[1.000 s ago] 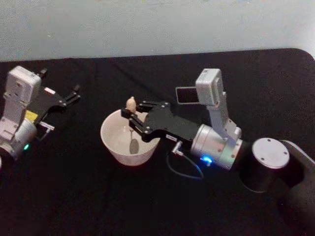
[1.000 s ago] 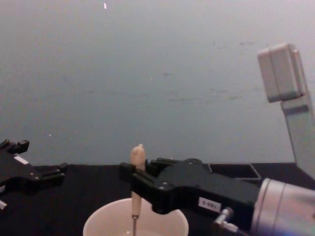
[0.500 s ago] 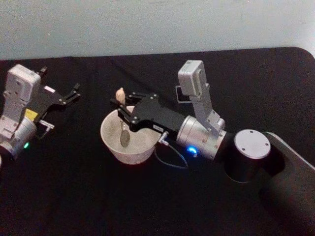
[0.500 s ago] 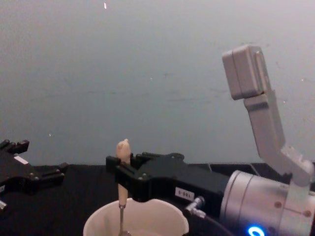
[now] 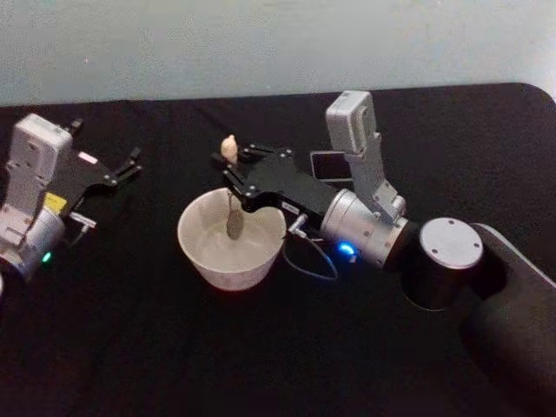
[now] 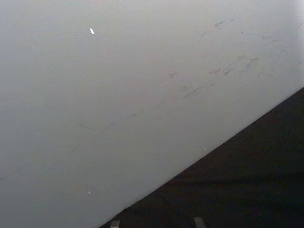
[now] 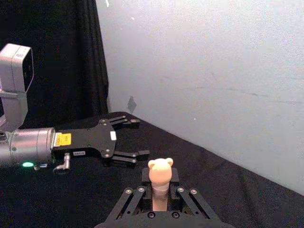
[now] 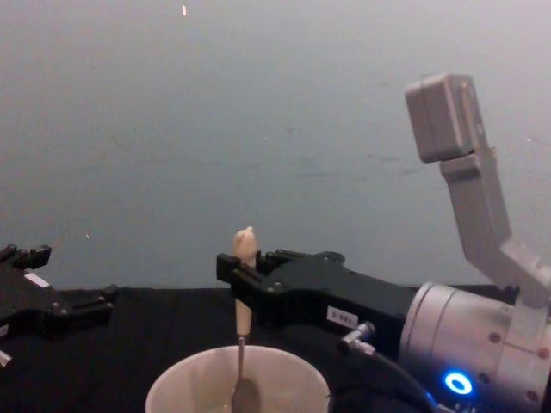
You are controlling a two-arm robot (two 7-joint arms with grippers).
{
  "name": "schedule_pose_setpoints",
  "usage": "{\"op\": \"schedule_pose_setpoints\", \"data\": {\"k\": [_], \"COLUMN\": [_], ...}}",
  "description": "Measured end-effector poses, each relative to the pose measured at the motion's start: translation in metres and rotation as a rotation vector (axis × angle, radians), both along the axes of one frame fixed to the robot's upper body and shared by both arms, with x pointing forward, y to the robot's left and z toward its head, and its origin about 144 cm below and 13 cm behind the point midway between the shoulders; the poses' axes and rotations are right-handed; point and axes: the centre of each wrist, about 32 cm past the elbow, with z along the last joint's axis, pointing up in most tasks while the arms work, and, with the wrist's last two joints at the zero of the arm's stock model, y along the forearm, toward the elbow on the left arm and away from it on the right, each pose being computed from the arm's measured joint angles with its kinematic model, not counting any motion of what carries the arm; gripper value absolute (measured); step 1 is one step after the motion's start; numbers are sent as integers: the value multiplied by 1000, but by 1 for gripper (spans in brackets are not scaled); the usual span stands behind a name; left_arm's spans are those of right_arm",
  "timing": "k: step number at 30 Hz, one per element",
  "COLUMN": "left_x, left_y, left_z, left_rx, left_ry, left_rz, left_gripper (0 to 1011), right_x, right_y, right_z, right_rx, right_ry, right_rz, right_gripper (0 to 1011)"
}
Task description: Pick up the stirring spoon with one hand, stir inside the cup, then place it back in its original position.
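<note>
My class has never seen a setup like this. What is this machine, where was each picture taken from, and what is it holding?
This is a two-armed robot at a black table. One picture looks down from its head, one looks across from its chest, and one comes from a camera on each wrist. Its right hand is shut on a small metal spoon with a beige bear-shaped handle, whose bowl hangs inside a wide cream-white round cup. A dark grey square holder stands behind that arm. The black left hand is open off to the side, holding nothing.
</note>
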Motion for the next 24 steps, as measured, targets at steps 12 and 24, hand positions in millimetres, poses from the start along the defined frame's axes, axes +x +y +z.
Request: {"op": "schedule_pose_setpoints", "data": {"k": [12,24], "left_x": [0,0], "left_y": [0,0], "left_z": [0,0], "left_rx": [0,0], "left_ry": [0,0], "left_rz": [0,0], "left_gripper": [1001,1001], "right_x": [-9,-25], "right_y": [-16,-25], "right_z": [3,1], "right_rx": [-2,-15], "right_ry": [-5,10], "right_rz": [-3,24], "right_gripper": [213,214]}}
